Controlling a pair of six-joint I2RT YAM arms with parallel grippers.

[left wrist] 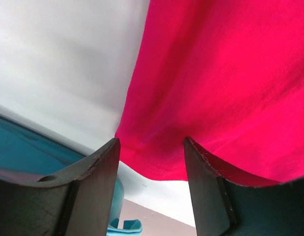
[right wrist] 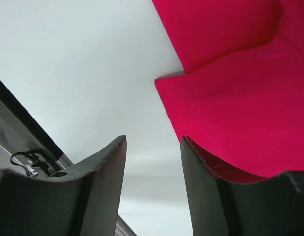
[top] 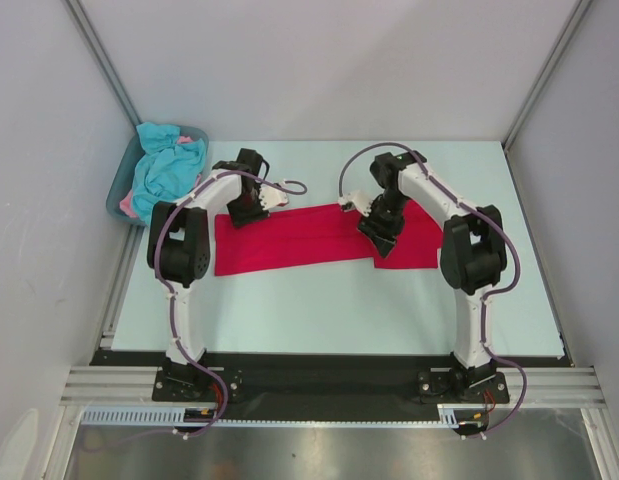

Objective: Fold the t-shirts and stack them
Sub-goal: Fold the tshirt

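A crimson red t-shirt (top: 309, 240) lies folded into a long band across the middle of the table. My left gripper (top: 251, 207) is low over its left end; in the left wrist view the gripper (left wrist: 152, 147) is open, with the red t-shirt's hem (left wrist: 225, 73) just beyond the fingertips and nothing between them. My right gripper (top: 377, 228) is over the band's right part. It (right wrist: 152, 142) is open and empty, the red t-shirt (right wrist: 240, 113) lying to the right of its fingers. Turquoise (top: 169, 170) and pink (top: 129, 208) t-shirts are heaped in a tub.
The grey-blue tub (top: 116, 195) stands at the back left corner of the pale table (top: 319, 310). Grey walls close in the left, back and right. A dark rail with both arm bases runs along the near edge.
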